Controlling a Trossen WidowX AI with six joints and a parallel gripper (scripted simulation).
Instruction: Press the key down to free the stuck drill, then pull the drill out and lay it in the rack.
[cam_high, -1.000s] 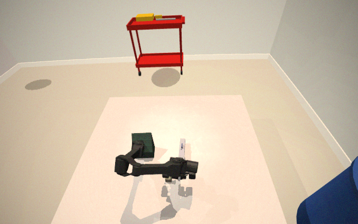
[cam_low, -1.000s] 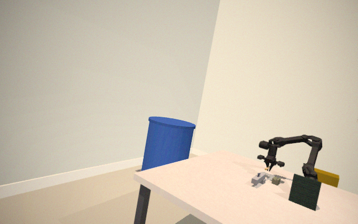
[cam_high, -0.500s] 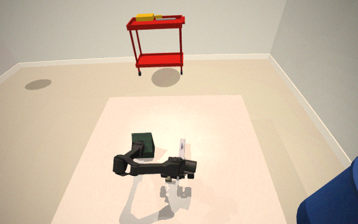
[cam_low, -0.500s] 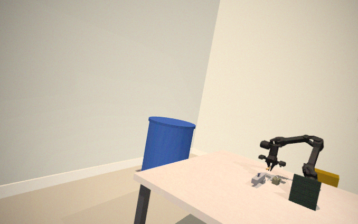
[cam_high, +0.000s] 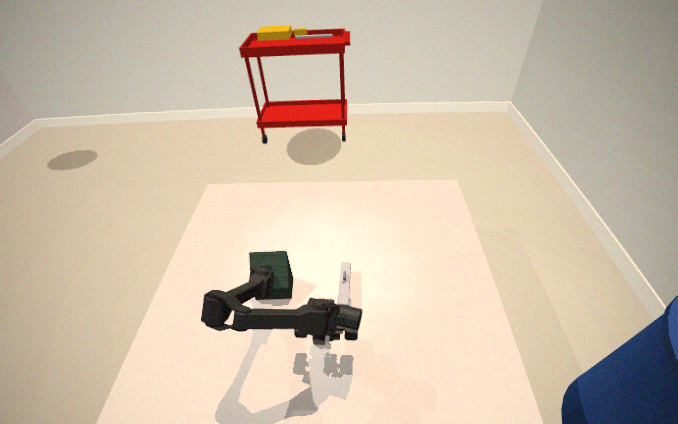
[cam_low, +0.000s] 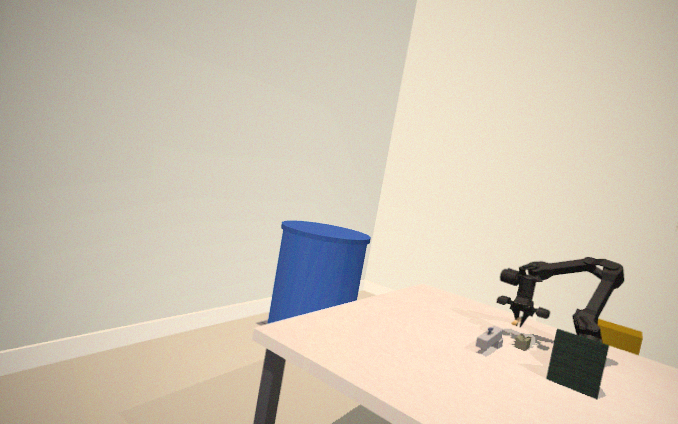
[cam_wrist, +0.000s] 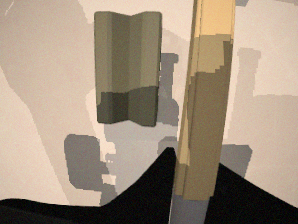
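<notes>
- Illumination is bright, even and diffuse; no glare appears.
- Soft shadows of the arm fall toward the near edge of the table, indicating overhead light.
- Edges look jagged and coarse; the wrist view is blocky, with stepped shadow borders.

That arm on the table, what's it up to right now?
The arm's gripper is shut on the drill, a tan rod with a grey tip, and holds it above the table. In the wrist view the olive grooved rack lies on the table beside the drill, not under it. The grey block with the small blue key sits apart, nearby. The drill is not in the rack yet.
</notes>
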